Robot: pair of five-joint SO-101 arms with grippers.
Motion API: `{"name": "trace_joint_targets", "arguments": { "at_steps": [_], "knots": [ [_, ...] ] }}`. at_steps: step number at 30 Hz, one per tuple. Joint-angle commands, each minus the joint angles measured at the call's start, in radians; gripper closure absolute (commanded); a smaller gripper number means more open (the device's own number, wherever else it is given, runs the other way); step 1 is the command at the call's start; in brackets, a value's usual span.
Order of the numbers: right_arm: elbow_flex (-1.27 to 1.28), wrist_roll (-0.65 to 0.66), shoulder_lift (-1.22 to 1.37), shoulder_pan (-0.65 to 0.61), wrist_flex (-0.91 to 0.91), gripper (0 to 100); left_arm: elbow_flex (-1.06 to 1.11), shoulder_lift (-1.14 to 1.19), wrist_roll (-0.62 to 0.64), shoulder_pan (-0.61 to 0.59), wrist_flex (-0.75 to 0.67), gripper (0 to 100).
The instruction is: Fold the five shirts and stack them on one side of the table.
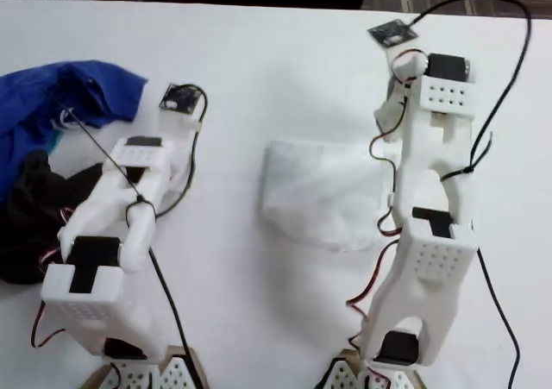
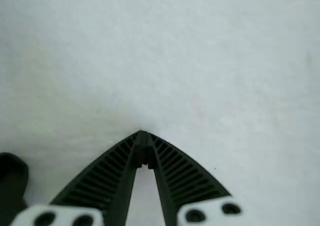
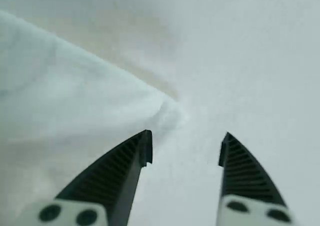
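- Two claws hang over a white table (image 1: 259, 53): the right claw (image 3: 186, 138) is spread wide, and the left claw (image 2: 143, 136) is pressed together on nothing.
- A white shirt (image 3: 75, 105), seemingly folded, lies just ahead of the right claw, with its corner near one fingertip.
- A blue shirt (image 1: 60, 100) and a black shirt (image 1: 30, 216) lie heaped beside the left claw's arm.
- Likely step: finishing the white shirt. Next, the right claw should close on that corner.
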Motion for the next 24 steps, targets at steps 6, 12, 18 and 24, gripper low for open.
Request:
{"name": "trace_joint_targets", "arguments": {
  "at_steps": [6, 12, 18, 24],
  "knots": [
    [0.437, 0.008, -0.257, -0.213, 0.031, 97.7, -0.005, -0.035, -0.008, -0.002, -0.009, 97],
    [0.809, 0.008, -0.453, -0.124, -0.166, 97.8, -0.007, -0.044, -0.003, -0.002, -0.002, 97],
    [1.166, 0.009, -0.578, -0.071, -0.409, 97.8, -0.125, -0.043, 0.008, 0.015, 0.091, 97],
    [1.326, 0.009, -0.585, -0.042, -0.587, 97.8, -0.397, -0.037, 0.078, 0.157, 0.33, 97]
  ]
}}
